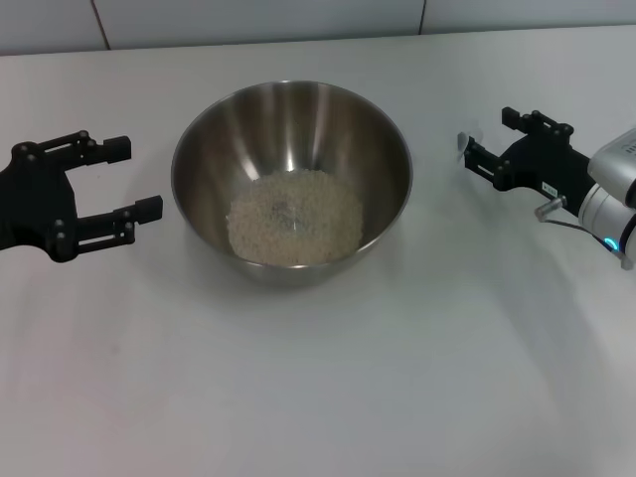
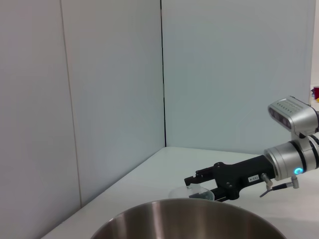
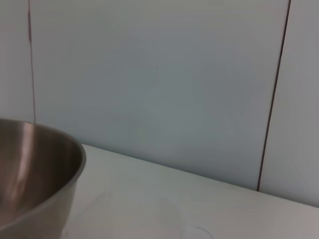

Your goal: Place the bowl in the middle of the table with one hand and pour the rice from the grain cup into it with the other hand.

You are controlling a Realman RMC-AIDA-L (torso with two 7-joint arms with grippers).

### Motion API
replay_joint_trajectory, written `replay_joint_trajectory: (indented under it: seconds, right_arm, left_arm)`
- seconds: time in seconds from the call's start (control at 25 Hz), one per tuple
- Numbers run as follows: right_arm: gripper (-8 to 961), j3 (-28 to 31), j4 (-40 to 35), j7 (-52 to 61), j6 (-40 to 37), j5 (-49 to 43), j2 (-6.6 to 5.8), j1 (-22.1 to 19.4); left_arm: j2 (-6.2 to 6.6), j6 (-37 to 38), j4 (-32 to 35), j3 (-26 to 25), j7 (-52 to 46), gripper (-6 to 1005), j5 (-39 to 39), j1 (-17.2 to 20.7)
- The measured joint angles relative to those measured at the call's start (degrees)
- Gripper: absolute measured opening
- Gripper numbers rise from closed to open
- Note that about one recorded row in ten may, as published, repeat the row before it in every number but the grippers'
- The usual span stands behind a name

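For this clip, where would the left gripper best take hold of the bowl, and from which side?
Probably the rim nearest the left gripper, coming in from the robot's left. The bowl stands upright with rice in it; its walls curve too wide to span, so one finger inside and one outside the thin rim suits best.

The plain white, smooth tabletop (image 1: 318, 397) fills the head view, running back to a pale panelled wall (image 1: 298, 20) at its far edge. Directly on it, about mid-width and toward the far side, stands a large, deep, round mixing bowl of shiny brushed grey steel (image 1: 291, 129), upright on its base. Well apart from the bowl, off to the right, a small, clear, almost invisible plastic cup (image 1: 468, 142) sits low at the table surface; whether it rests on the table cannot be told.
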Motion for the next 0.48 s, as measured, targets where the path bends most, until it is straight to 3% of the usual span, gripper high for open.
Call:
replay_joint_trajectory:
  seconds: [0.08,0.48]
  right_arm:
    - [651,0.1,-0.1,0.0,-0.9,0.2,0.0,-0.6]
    - [700,1.8,-1.4,-0.1,-7.6,0.5,-0.08,-6.6]
  left_arm:
    - [0.0,0.0,0.0,0.0,0.0,753,0.0,0.0]
    - [-0.09,0.1,0.4,-0.2,-0.1,752,0.0,0.1]
